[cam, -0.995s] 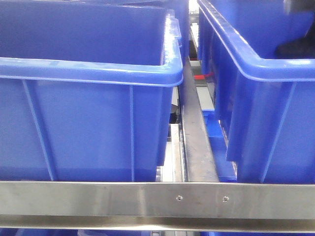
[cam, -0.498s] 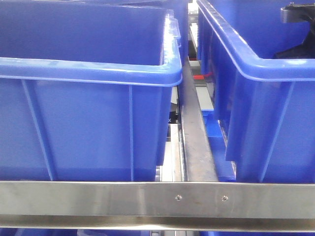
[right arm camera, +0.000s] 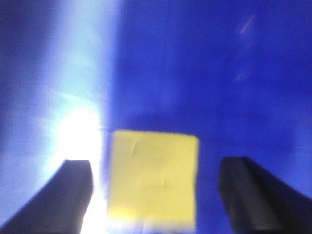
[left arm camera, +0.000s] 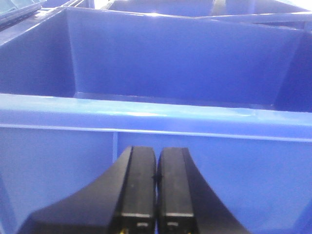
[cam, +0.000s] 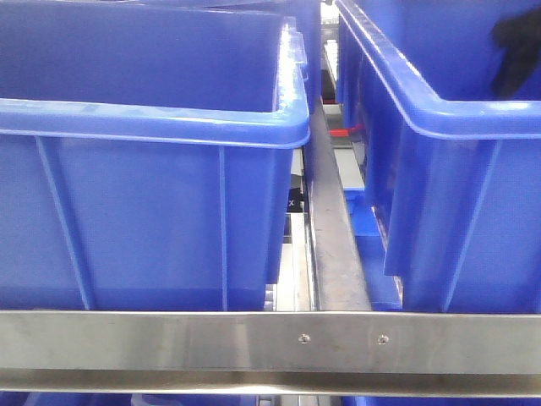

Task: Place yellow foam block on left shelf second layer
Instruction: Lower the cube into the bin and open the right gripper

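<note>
Hanging inside a blue bin, the right hand (right arm camera: 155, 195) is spread wide, its two dark fingers (right arm camera: 68, 192) standing apart with nothing gripped between them. The yellow foam block (right arm camera: 153, 183) lies on the blue floor of that bin, in the gap between the fingers and touching neither; it sits nearer the left finger than the right one. The wrist view is blurred, and a bright glare falls on the bin wall to the left of the block. In the front-facing view a dark shape at the top right corner, inside the right blue bin (cam: 448, 169), is part of the arm, too dim to read further. The left hand (left arm camera: 156, 195) is clenched, its two black fingers pressed together and empty, facing the outer wall of the left blue bin (left arm camera: 146, 117) just below its rim. Both bins stand on a shelf behind a steel front rail (cam: 169, 342).
</note>
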